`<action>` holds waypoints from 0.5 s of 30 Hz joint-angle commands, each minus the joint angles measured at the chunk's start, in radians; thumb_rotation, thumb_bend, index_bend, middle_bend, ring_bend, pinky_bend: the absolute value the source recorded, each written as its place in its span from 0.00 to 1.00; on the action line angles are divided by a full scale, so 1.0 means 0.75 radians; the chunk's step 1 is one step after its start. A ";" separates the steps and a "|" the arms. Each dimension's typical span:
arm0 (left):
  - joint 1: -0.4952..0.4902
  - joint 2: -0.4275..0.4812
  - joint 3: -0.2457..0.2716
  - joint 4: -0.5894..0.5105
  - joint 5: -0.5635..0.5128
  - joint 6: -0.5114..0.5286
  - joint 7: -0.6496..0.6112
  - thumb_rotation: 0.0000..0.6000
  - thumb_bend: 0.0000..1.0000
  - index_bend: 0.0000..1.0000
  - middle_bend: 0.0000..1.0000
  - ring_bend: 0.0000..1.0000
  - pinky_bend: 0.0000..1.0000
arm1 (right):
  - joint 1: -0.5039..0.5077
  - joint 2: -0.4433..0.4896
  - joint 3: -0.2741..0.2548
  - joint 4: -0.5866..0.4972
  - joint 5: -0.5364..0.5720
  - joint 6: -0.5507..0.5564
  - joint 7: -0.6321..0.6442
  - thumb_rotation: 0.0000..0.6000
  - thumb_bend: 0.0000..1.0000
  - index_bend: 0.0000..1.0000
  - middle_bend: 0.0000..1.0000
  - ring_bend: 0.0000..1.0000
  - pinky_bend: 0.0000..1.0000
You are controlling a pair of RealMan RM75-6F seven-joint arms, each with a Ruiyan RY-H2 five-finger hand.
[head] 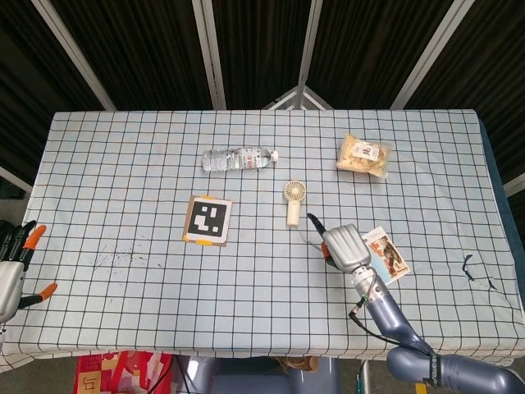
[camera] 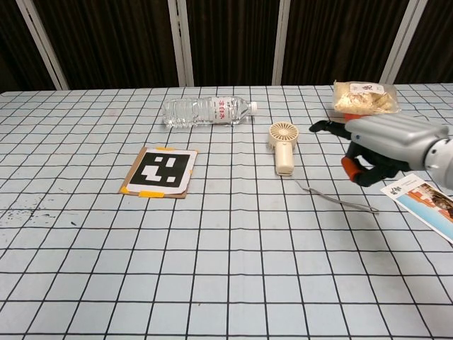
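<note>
Cream fan [head: 293, 201] — checked tablecloth [head: 123, 189]

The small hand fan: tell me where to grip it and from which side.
Grip the fan by its straight handle, coming from above with fingers across its narrow sides. It lies flat, round head toward the bottle, handle toward the near edge; the right robot hand is closest. The head looks wider and harder to close on.
</note>
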 commanded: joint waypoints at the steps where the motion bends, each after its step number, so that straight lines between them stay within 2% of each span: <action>1: -0.003 0.004 -0.003 0.004 -0.002 -0.003 -0.001 1.00 0.09 0.00 0.00 0.00 0.00 | 0.067 -0.085 0.024 0.094 0.074 -0.058 -0.054 1.00 0.76 0.00 0.80 0.86 0.84; 9: -0.009 0.013 -0.006 0.000 -0.017 -0.022 -0.030 1.00 0.09 0.00 0.00 0.00 0.00 | 0.163 -0.206 0.052 0.279 0.202 -0.114 -0.078 1.00 0.80 0.00 0.81 0.87 0.85; 15: -0.012 0.019 -0.008 -0.007 -0.029 -0.034 -0.041 1.00 0.09 0.00 0.00 0.00 0.00 | 0.194 -0.235 0.053 0.340 0.237 -0.116 -0.064 1.00 0.80 0.00 0.81 0.87 0.85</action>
